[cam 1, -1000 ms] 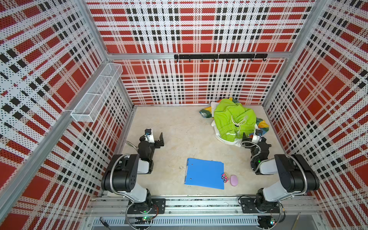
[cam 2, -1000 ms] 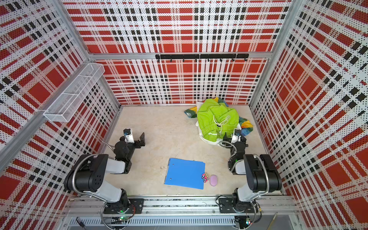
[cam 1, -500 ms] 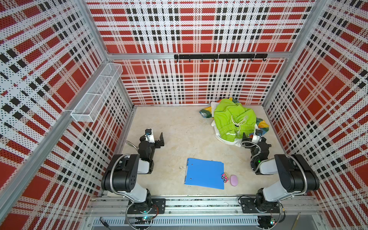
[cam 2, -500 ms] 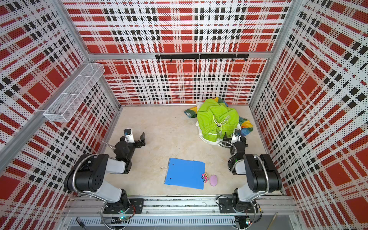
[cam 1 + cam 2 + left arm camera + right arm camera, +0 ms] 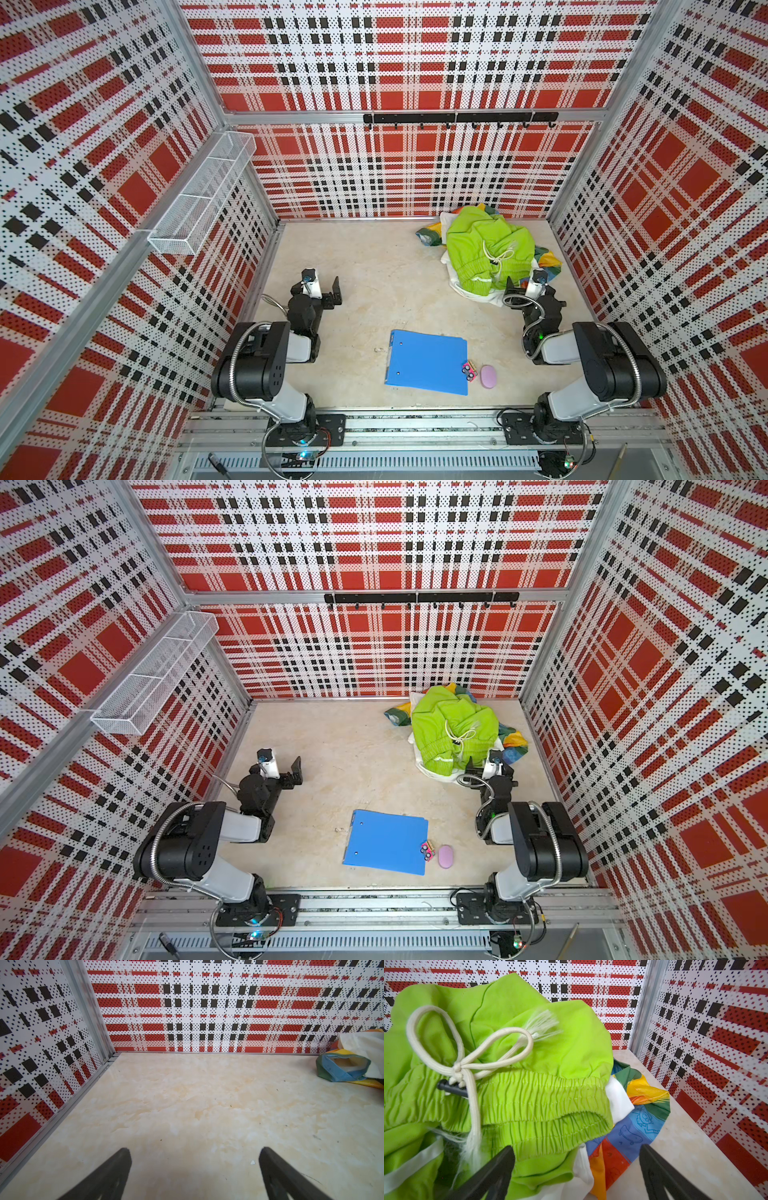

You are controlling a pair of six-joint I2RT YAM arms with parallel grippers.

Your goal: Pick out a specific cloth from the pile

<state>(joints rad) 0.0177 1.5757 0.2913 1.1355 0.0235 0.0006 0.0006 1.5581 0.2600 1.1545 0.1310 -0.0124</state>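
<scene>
Cloth (image 5: 633,1126) pokes out beneath lime green garment (image 5: 529,1043).

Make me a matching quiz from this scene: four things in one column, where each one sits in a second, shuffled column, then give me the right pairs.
Things:
1. multicoloured cloth
2. lime green garment
3. blue folder
4. wire basket

Places:
A. mounted on the left wall
B. flat on the floor, near the front
C. on top of the pile
D. edges poking out from under the pile

Pairs: 1-D, 2-C, 3-B, 4-A
</scene>
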